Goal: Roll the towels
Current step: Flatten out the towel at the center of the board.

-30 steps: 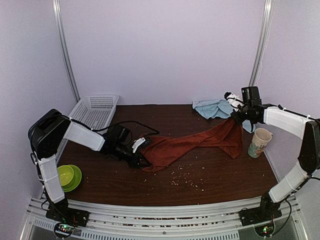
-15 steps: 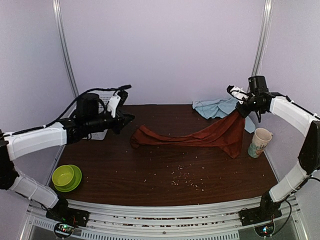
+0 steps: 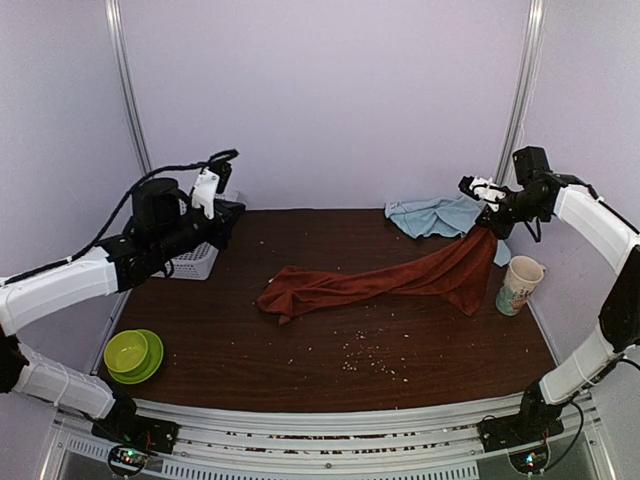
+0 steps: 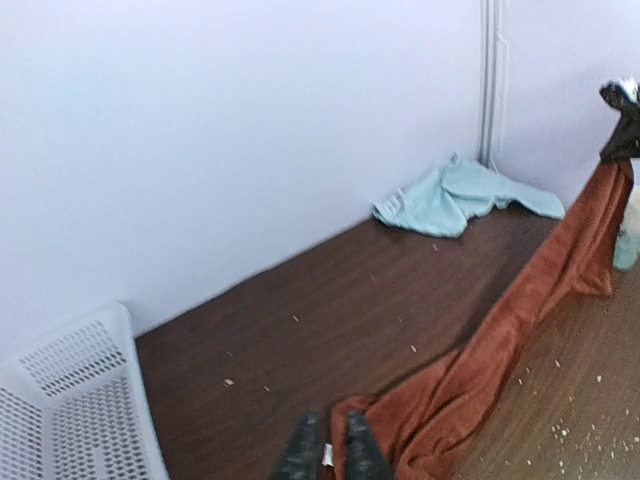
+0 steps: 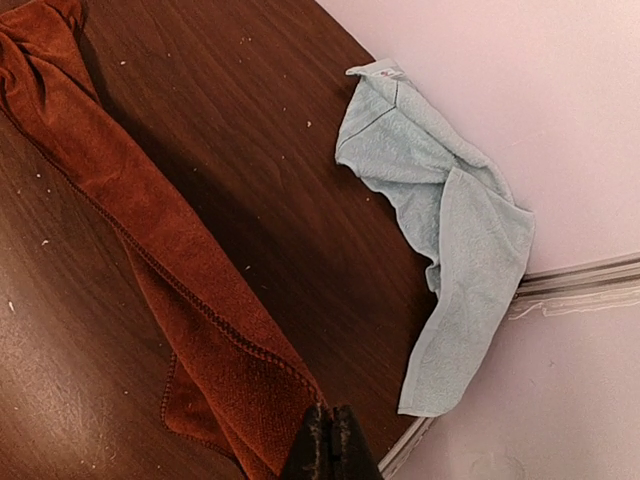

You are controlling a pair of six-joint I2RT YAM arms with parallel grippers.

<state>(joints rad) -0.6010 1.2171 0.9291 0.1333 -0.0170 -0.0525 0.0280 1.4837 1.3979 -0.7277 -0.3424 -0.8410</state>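
The rust-red towel (image 3: 380,285) lies stretched and bunched across the table, its left end crumpled on the wood. Its right end hangs from my right gripper (image 3: 487,212), which is shut on it above the table's back right; the right wrist view shows the towel (image 5: 150,260) running up to the closed gripper (image 5: 328,445). My left gripper (image 3: 232,212) hovers high at the back left, slightly open and holding nothing; in its own view the gripper (image 4: 328,450) is above the towel's left end (image 4: 520,330). The light-blue towel (image 3: 435,215) (image 4: 460,195) (image 5: 440,230) lies crumpled in the back right corner.
A white basket (image 3: 195,262) (image 4: 70,400) stands at the back left, under the left arm. A green bowl (image 3: 132,352) sits at the front left, and a mug stands by the right edge. Crumbs (image 3: 365,360) are scattered over the front middle.
My left gripper let go of the red towel's left end and swung up and back toward the basket; that end dropped onto the table. My right gripper rose slightly, still holding its end.
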